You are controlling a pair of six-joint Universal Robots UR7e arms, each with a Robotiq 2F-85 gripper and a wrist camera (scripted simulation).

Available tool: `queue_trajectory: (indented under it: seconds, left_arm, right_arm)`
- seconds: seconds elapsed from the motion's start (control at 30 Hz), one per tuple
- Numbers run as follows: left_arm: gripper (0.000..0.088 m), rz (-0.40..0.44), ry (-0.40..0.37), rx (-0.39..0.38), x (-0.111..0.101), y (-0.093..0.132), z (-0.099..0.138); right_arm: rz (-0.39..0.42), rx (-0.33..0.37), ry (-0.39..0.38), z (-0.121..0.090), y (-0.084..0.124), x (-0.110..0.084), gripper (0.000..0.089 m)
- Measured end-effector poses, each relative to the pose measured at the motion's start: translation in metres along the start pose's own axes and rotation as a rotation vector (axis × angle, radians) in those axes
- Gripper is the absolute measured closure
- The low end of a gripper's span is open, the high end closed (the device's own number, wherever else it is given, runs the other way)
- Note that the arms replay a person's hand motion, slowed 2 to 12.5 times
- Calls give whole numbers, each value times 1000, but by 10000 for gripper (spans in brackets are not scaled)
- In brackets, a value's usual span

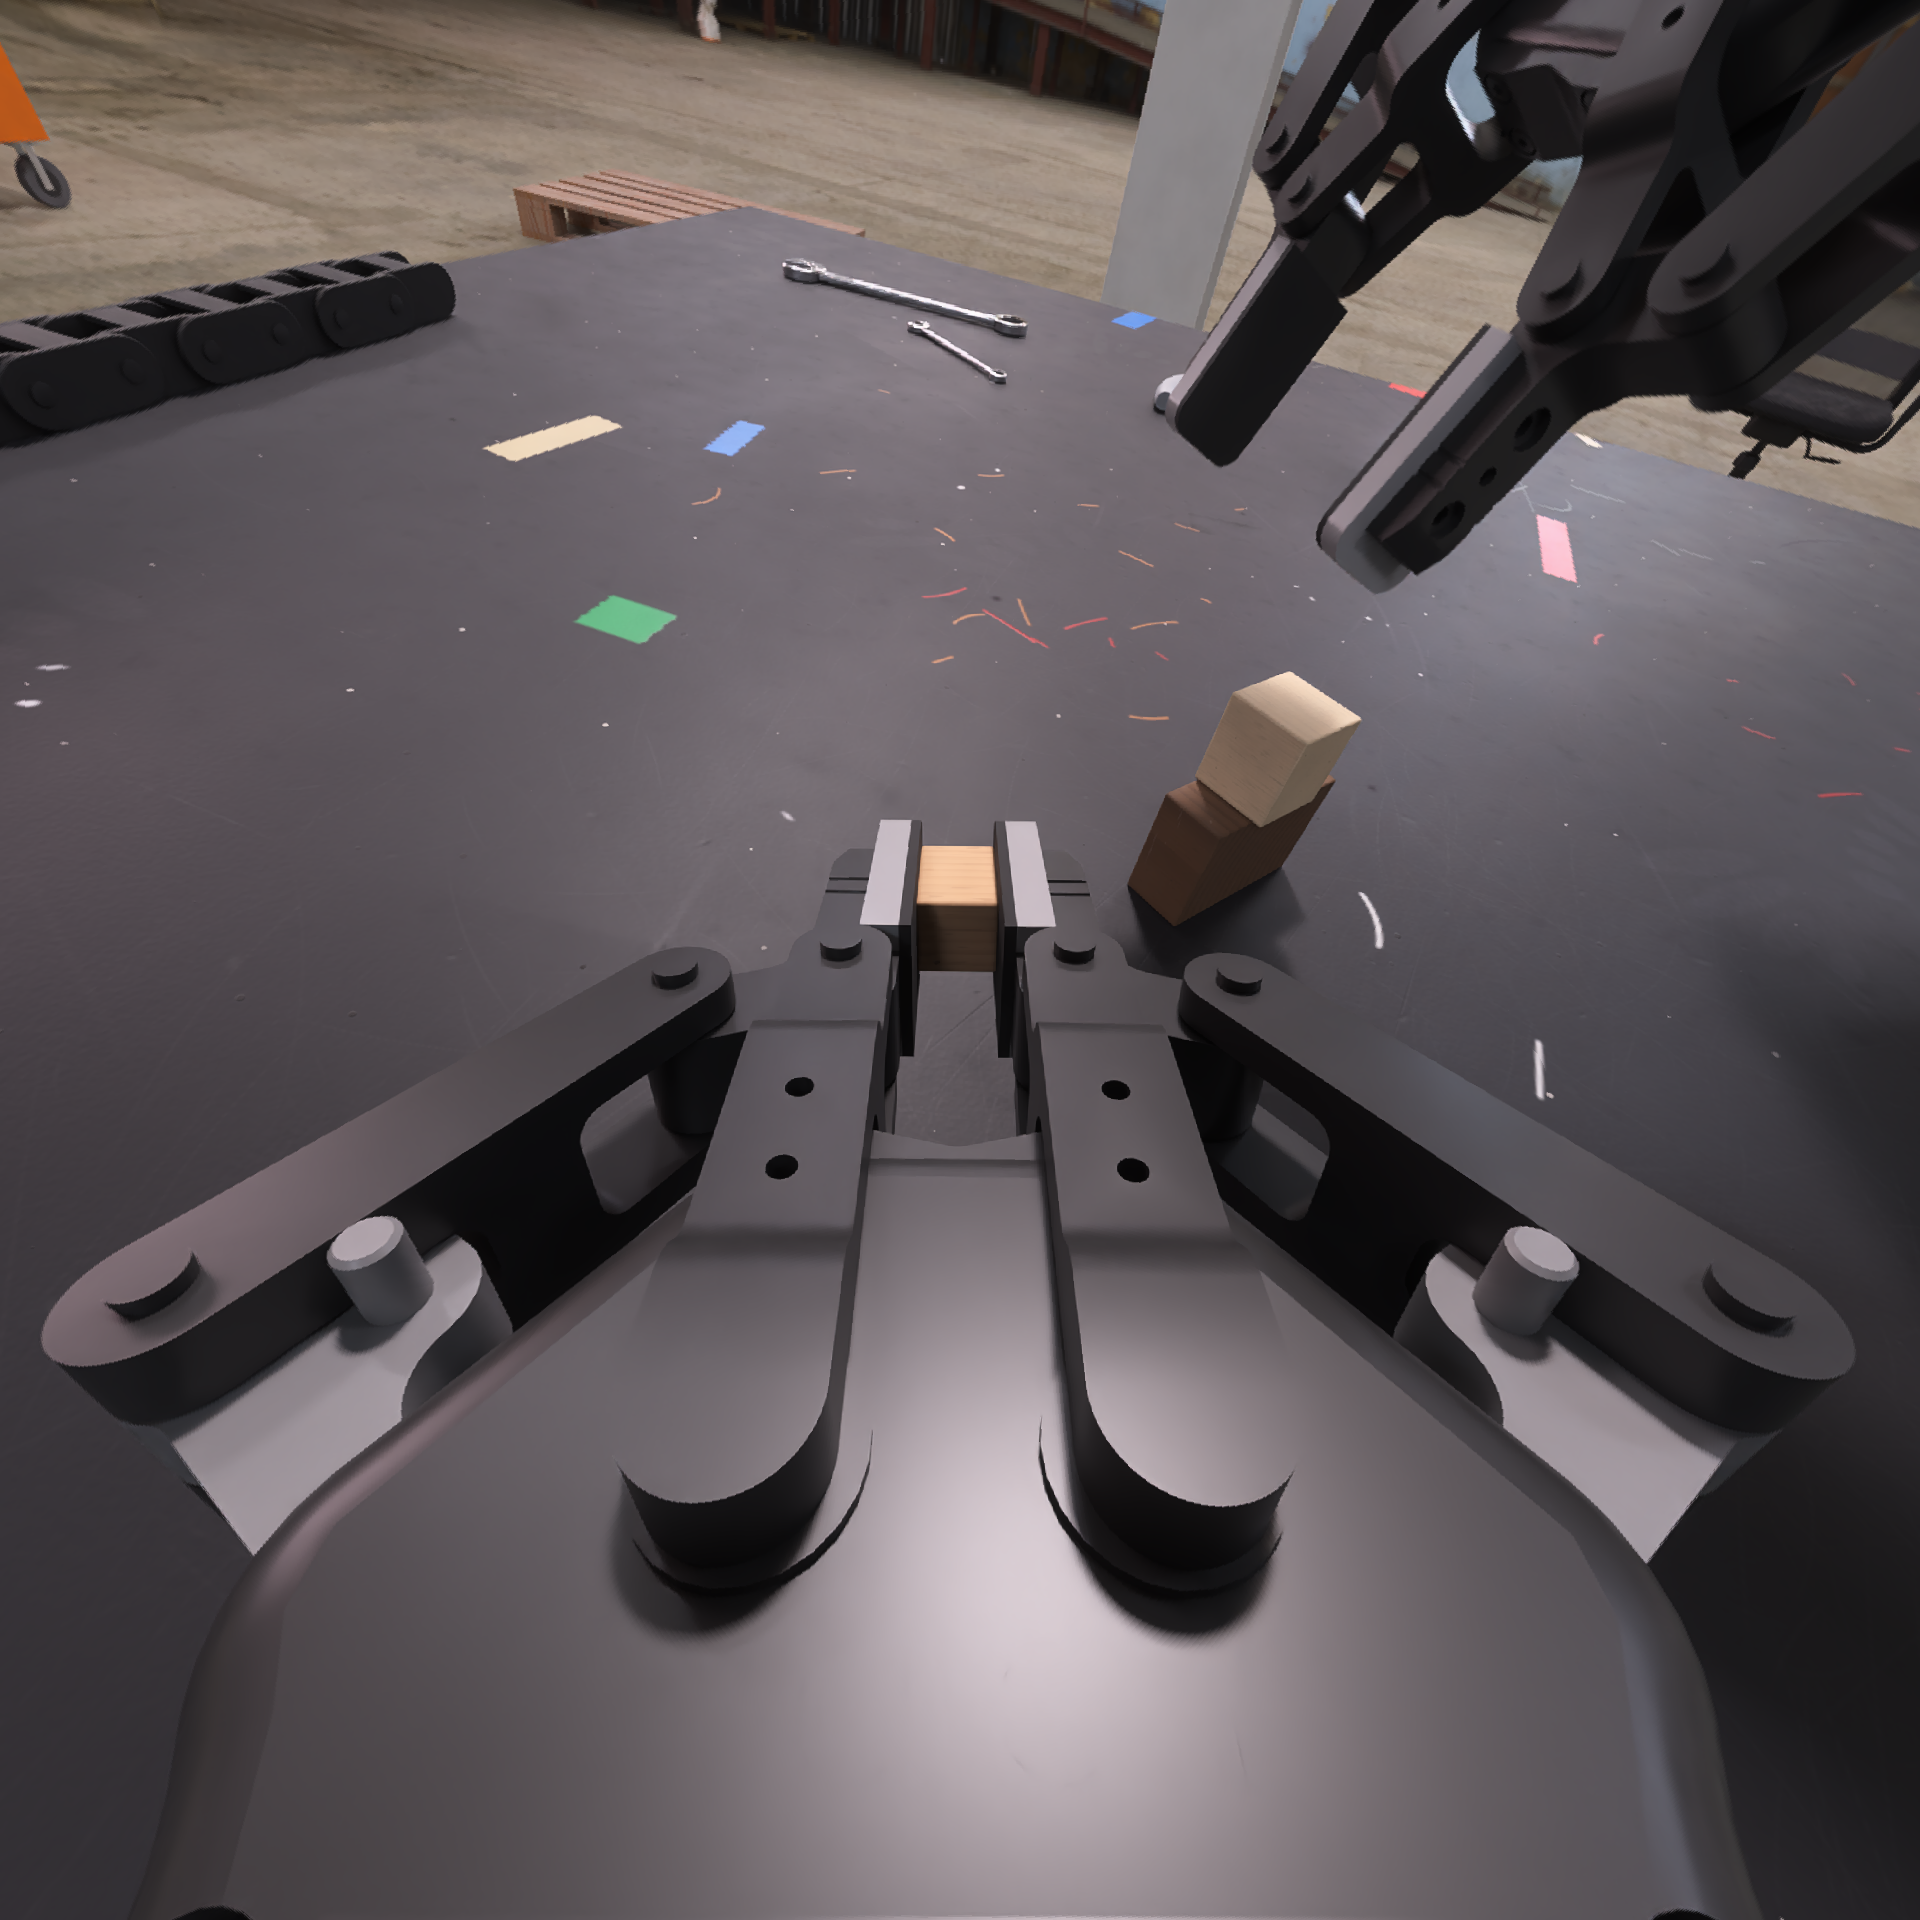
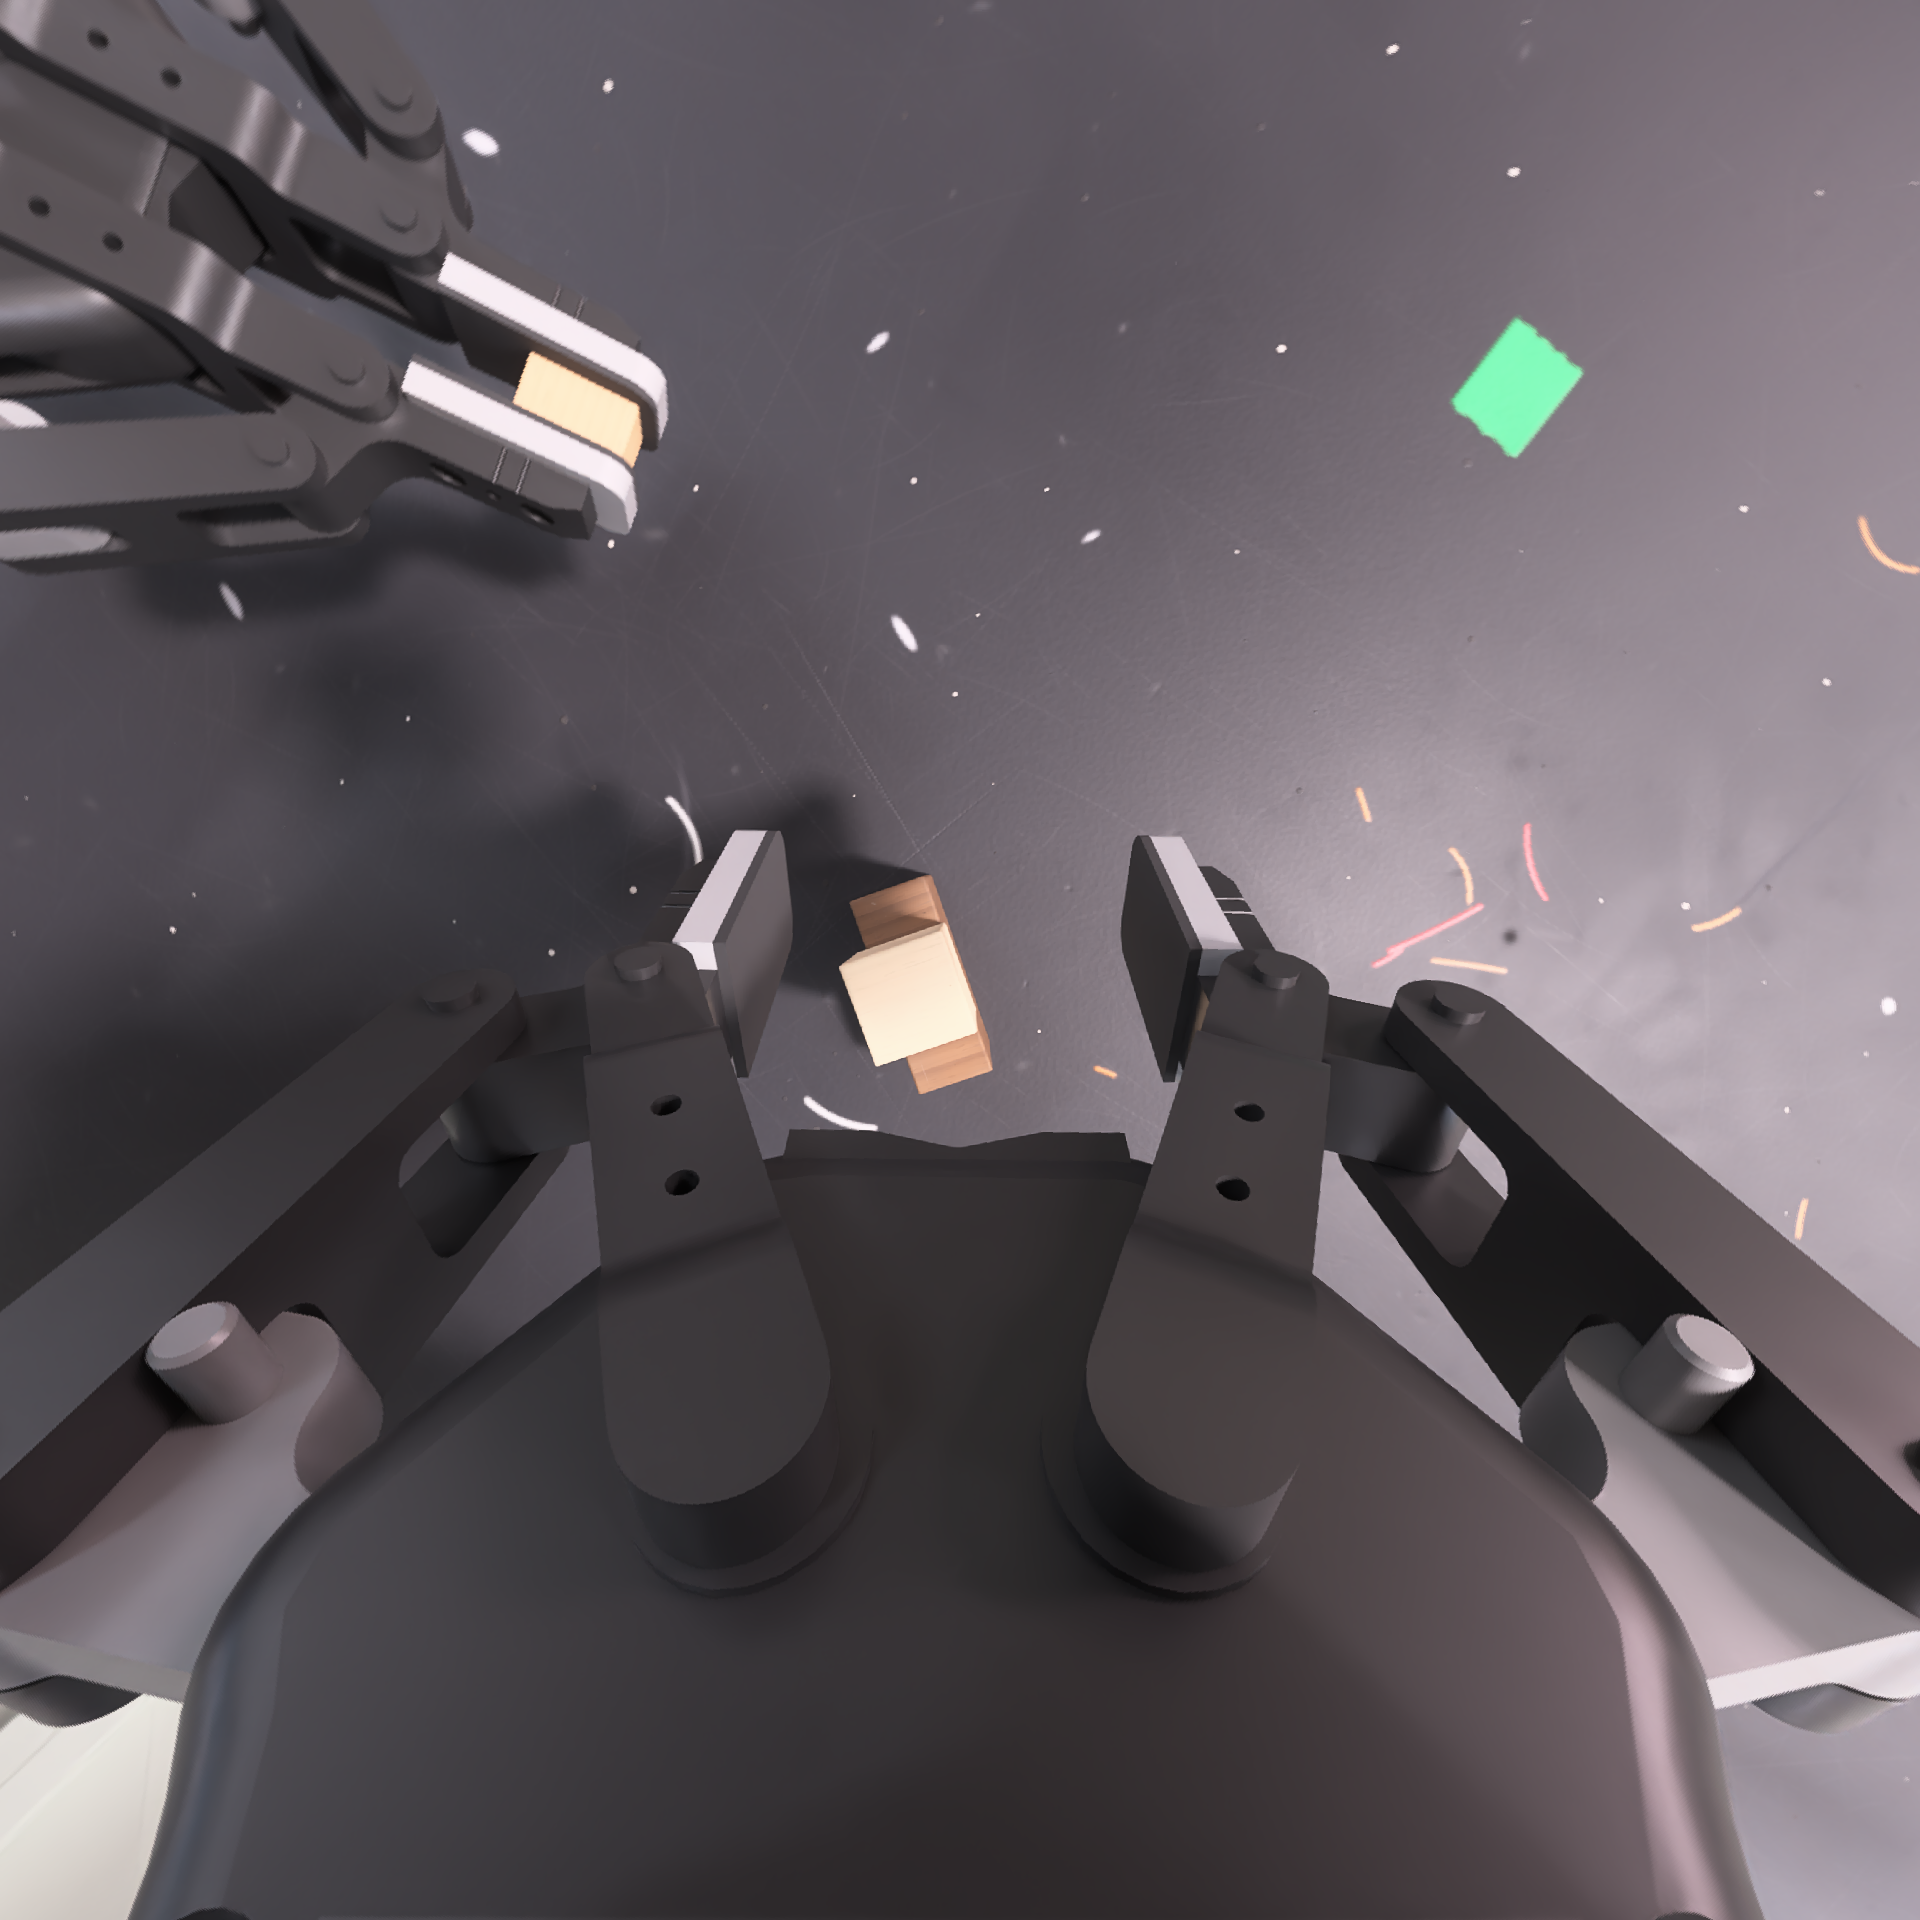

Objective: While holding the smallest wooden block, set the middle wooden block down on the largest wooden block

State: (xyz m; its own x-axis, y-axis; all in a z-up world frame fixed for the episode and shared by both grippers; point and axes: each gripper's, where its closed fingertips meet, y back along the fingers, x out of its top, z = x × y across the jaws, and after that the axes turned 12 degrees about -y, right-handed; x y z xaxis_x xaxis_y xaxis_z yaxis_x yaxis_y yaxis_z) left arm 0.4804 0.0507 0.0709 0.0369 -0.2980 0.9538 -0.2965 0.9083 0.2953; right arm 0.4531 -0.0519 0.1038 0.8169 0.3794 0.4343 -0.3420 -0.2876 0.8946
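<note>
My left gripper (image 1: 957, 873) is shut on the smallest wooden block (image 1: 956, 907), a light tan cube, held just above the dark table (image 1: 416, 831). It also shows in the right wrist view (image 2: 634, 442) with the cube (image 2: 577, 405) between its pads. To its right the pale middle wooden block (image 1: 1276, 750) rests on the dark brown largest wooden block (image 1: 1221, 852). My right gripper (image 2: 951, 951) is open and empty, straight above that stack (image 2: 909, 992), apart from it. It shows high at the upper right of the left wrist view (image 1: 1299, 488).
Two wrenches (image 1: 904, 296) lie at the table's far side, a black cable chain (image 1: 218, 332) at the far left. Flat coloured tape patches, such as a green one (image 1: 625, 619) (image 2: 1517, 387), and thin red and orange shavings dot the table. A white post (image 1: 1184, 145) stands behind.
</note>
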Motion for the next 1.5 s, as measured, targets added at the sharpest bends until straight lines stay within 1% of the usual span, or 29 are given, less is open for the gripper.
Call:
queue_trajectory:
  seconds: [0.1, 0.23, 0.4, 0.63, 0.77, 1.03, 1.23, 1.5]
  left_arm:
    - [761, 0, 0, -1, 0, 0, 0]
    - [761, 0, -1, -1, 0, 0, 0]
    - [761, 0, -3, 0, 0, 0, 0]
    - [761, 0, -9, 2, 0, 0, 1]
    - [761, -2, -13, 2, 0, 0, 1]
    - [761, -4, -19, 5, 0, -1, 1]
    - [761, -5, -21, 7, 0, -1, 1]
    - [761, -6, -22, 7, 0, -1, 1]
  right_arm:
    - [26, -10, -43, 4, 4, 2, 292]
    - [40, -22, -118, 8, 9, 0, 258]
    - [47, -40, -212, 15, 13, -4, 219]
    - [39, -61, -344, 22, 14, -14, 175]
    - [32, -54, -403, 22, 13, -20, 157]
    - [-2, -16, -508, 14, 8, -34, 87]
    - [14, 7, -588, 11, 6, -38, 40]
    - [41, 56, -716, 7, 7, -40, 39]
